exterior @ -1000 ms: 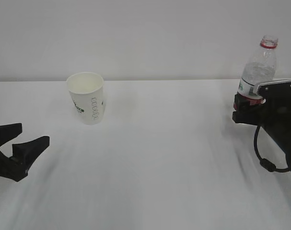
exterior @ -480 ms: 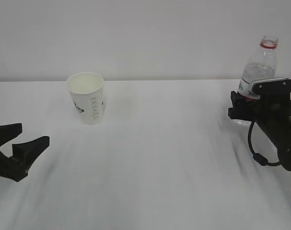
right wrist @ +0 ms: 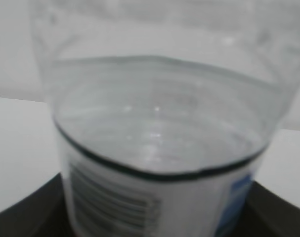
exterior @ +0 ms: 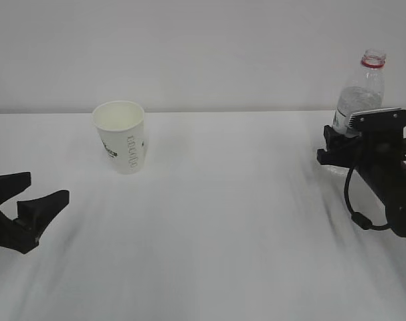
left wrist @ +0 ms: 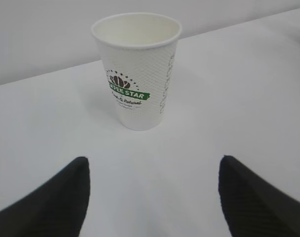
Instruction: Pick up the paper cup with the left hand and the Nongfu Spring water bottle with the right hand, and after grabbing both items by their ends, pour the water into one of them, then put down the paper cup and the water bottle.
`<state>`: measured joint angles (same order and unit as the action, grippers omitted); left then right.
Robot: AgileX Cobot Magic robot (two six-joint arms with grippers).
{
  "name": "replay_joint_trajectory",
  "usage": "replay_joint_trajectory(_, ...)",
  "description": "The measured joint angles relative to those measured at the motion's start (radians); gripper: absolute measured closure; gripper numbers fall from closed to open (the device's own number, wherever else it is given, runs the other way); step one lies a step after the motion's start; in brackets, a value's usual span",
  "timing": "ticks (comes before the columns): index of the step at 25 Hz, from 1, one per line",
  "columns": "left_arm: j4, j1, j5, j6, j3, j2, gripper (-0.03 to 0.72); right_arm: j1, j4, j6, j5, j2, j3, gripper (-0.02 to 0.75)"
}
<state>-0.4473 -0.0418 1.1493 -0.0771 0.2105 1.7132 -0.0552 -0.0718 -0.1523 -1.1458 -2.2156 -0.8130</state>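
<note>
Standing upright at right of frame, the bottle is sitting between the right hand's fingers, grip unclear, while the left hand is resting spread, facing the cup.

Bright, even, diffuse lighting; only faint soft shadow right of the small white tapered paper cup. Slightly soft and grainy in the exterior view. Heavily blurred up close on the clear ribbed plastic bottle. No glare.

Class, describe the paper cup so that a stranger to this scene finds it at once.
On the white table, look left of centre, towards the back wall. The paper cup stands upright there, alone; it is white and opaque with a green logo, unlike the clear bottle at far right.
</note>
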Motion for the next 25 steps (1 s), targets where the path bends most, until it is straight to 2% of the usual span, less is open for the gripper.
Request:
replay_joint_trajectory(12,0.0,0.0,0.0,0.0,0.0,0.0,0.1,0.0,0.039,-0.01,-0.004,0.0,0.01,0.253)
replay_joint_trajectory(25,0.0,0.0,0.0,0.0,0.0,0.0,0.1,0.0,0.117,-0.013,0.063,0.165,0.193,0.253)
